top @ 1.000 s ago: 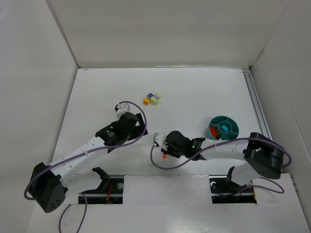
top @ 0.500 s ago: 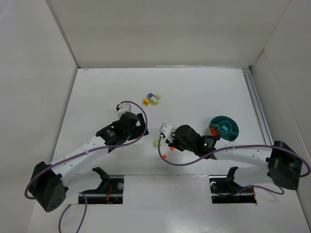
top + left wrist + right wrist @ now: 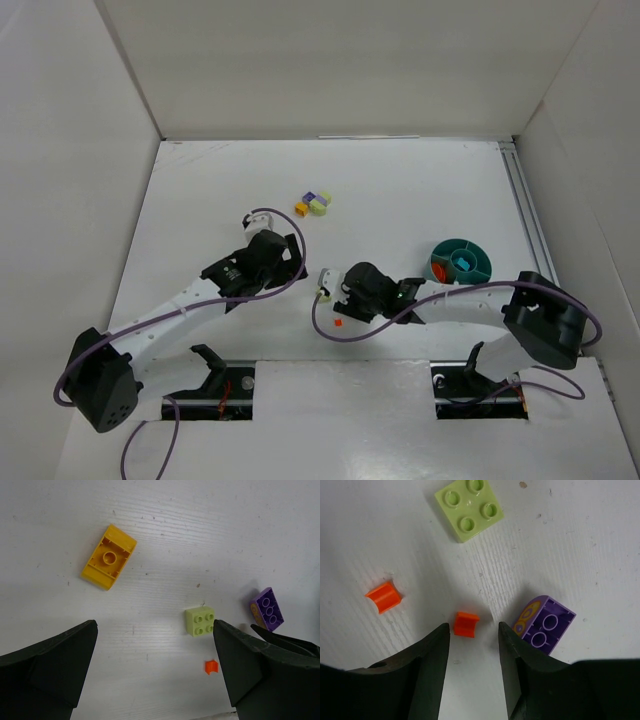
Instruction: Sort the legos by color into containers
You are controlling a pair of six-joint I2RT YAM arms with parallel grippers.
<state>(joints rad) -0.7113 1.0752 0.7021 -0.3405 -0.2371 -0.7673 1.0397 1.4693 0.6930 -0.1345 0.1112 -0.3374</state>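
No legible writing was found. Only a yellow printed mark was seen on the rounded side of the purple brick [image 3: 544, 624], too small to be read. The right end effector [image 3: 472, 636] was held low over the desk [image 3: 580, 540], near the middle of its near edge, with its jaws partly spread and nothing gripped. A small orange piece [image 3: 466, 624] lay on the desk between the fingertips, with a gap visible on either side. The purple brick lay just beside the finger [image 3: 517, 670] on the right of the wrist view. A second orange piece [image 3: 384, 597] lay beyond the other finger, and a pale green brick [image 3: 468, 508] lay farther ahead, studs up.

The left end effector [image 3: 155, 630] was held wide open and empty above the desk, with a yellow brick [image 3: 109, 556] lying hollow side up ahead of it. The teal bowl [image 3: 487, 265] stood near the right edge, well apart from both end effectors, with a teal piece [image 3: 463, 262] and an orange-red piece [image 3: 440, 268] in separate compartments. Three more bricks [image 3: 313, 203] were grouped toward the far edge.
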